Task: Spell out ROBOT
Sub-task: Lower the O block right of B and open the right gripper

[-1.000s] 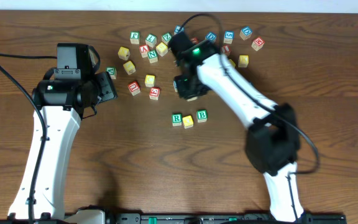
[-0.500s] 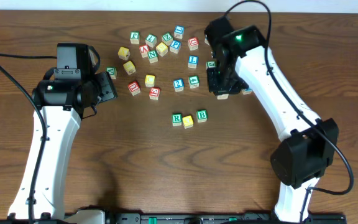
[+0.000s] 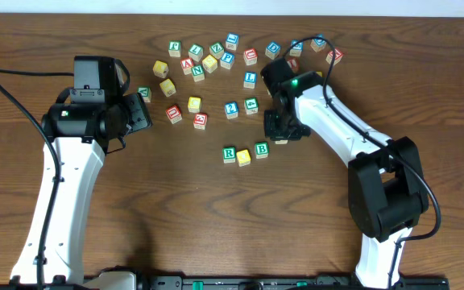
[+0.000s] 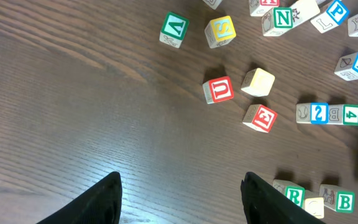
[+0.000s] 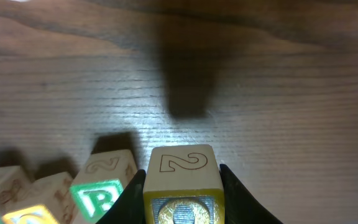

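Working on the fourth letter, the second O. Gripping a yellow-faced cube (image 5: 182, 168) in the right gripper (image 5: 182, 186), jaws squeezed in on its two sides. Hanging it a little above the table (image 5: 278, 81), near the B cube (image 3: 261, 149), at the far end of the row from the R cube (image 3: 229, 153). Not touching down yet. Seeing the R, a yellow cube (image 3: 243, 158) and the B sitting side by side in a row already. Hovering the left gripper (image 4: 180, 198) over bare wood, jaws about half open, holding nothing. Needing next to bring the held cube down right beside the B, in line with the row. Then letting go gently, without bumping the B out of place. Leaving only the letter T to come after.
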Controlling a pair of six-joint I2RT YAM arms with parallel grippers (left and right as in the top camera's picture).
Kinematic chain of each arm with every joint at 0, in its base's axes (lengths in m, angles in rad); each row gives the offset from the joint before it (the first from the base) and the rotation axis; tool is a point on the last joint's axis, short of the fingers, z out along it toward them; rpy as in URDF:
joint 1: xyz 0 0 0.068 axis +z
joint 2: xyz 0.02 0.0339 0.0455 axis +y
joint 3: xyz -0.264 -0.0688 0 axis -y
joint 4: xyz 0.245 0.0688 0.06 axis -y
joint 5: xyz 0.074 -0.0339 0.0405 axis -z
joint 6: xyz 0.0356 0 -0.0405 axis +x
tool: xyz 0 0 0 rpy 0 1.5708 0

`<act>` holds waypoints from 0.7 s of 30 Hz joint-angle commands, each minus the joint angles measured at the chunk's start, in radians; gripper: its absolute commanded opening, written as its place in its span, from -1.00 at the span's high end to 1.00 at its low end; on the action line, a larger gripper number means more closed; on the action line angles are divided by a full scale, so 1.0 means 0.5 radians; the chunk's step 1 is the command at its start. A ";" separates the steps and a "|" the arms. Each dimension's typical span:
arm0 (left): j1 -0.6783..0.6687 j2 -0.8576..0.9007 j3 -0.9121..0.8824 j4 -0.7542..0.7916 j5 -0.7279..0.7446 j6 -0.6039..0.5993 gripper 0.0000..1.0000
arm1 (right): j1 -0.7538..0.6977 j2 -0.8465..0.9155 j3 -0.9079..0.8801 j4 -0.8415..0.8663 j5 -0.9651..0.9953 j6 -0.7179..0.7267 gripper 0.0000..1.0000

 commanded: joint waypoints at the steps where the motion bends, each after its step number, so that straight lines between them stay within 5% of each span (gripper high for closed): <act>1: 0.005 0.014 0.033 0.001 -0.005 -0.018 -0.22 | 0.018 0.015 -0.097 0.085 -0.009 0.043 0.58; 21: 0.005 0.014 0.033 0.000 -0.004 -0.018 -0.22 | 0.095 0.016 -0.253 0.252 -0.007 0.125 0.49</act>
